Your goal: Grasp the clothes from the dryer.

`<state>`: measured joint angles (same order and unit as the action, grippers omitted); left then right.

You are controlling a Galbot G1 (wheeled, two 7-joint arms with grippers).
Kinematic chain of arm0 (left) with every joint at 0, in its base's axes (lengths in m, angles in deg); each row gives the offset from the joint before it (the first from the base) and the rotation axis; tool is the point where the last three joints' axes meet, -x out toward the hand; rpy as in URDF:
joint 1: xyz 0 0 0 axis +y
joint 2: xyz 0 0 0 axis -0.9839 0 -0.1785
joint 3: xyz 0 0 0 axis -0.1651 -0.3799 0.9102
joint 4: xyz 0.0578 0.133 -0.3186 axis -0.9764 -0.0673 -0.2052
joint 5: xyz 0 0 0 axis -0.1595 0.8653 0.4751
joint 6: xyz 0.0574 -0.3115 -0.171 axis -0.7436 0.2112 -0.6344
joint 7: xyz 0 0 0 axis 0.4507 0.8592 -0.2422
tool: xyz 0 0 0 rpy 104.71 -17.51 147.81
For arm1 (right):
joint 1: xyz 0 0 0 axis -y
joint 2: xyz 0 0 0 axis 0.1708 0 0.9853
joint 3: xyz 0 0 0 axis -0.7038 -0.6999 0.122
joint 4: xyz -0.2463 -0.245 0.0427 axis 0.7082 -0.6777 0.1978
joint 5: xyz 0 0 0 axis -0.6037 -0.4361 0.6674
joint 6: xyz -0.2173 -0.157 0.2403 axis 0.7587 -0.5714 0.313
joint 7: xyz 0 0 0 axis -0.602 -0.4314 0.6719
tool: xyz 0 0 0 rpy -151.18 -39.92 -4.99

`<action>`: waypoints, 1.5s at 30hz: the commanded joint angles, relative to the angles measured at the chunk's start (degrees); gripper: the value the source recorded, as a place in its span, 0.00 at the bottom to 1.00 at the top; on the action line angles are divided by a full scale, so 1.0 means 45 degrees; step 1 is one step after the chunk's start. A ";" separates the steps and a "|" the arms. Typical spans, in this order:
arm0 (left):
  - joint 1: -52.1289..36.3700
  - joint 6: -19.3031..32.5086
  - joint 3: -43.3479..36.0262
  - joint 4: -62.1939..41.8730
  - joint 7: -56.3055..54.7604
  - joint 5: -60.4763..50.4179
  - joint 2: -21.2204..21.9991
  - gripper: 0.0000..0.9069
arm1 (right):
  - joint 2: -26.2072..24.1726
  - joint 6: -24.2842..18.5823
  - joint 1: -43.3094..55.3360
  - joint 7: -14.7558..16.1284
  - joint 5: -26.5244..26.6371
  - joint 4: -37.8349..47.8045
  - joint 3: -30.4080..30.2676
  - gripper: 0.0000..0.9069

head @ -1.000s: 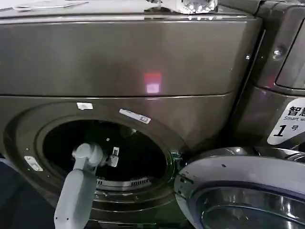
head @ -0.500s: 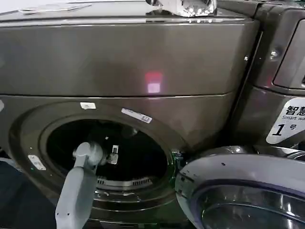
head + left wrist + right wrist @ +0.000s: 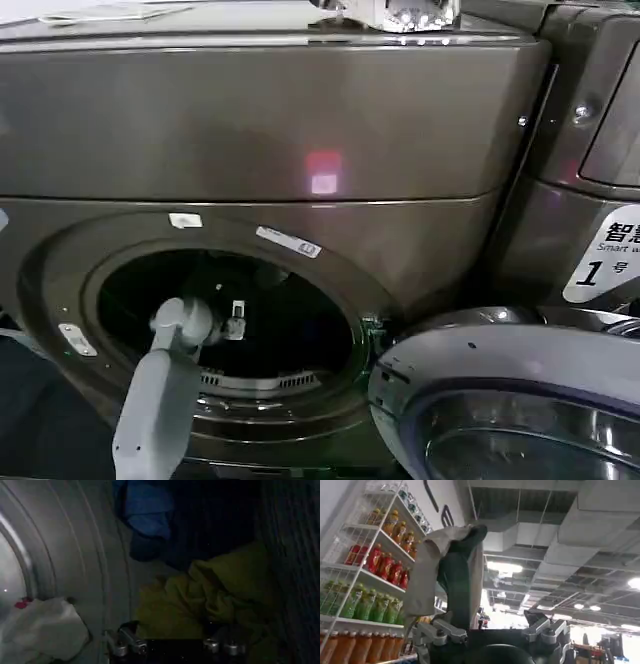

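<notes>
The left gripper (image 3: 170, 645), jaws shut, reaches into the dryer (image 3: 250, 120) toward yellow-green clothes (image 3: 210, 595) at twelve o'clock, while the right gripper (image 3: 490, 635) seemingly clenches a pale garment (image 3: 445, 575).

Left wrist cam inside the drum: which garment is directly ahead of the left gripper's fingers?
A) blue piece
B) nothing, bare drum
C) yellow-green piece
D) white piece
C: the left gripper sits at the yellow-green piece; the white piece lies off to one side and the blue piece is deeper in the dryer.
</notes>
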<state>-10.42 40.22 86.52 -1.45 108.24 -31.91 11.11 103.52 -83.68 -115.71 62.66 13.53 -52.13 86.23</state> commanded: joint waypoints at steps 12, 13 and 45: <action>0.0057 -0.0634 0.0162 0.0500 0.0005 0.1326 -0.0012 0.00 | 0.0018 -0.0040 0.0051 -0.0009 -0.0024 0.0010 -0.0100 1.00; 0.0068 -0.0662 0.0216 0.0556 0.0002 0.1376 0.0011 0.00 | 0.0027 -0.0041 0.0047 -0.0012 -0.0025 0.0010 -0.0097 1.00; 0.0424 -0.6132 0.0512 0.2970 -1.5704 0.9551 0.2127 0.00 | 0.0415 0.0275 -0.0030 0.0152 0.1172 -0.0905 -0.0306 1.00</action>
<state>-9.29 19.67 89.97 9.33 62.94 -0.77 17.15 105.27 -82.15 -115.79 63.22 18.00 -55.74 84.95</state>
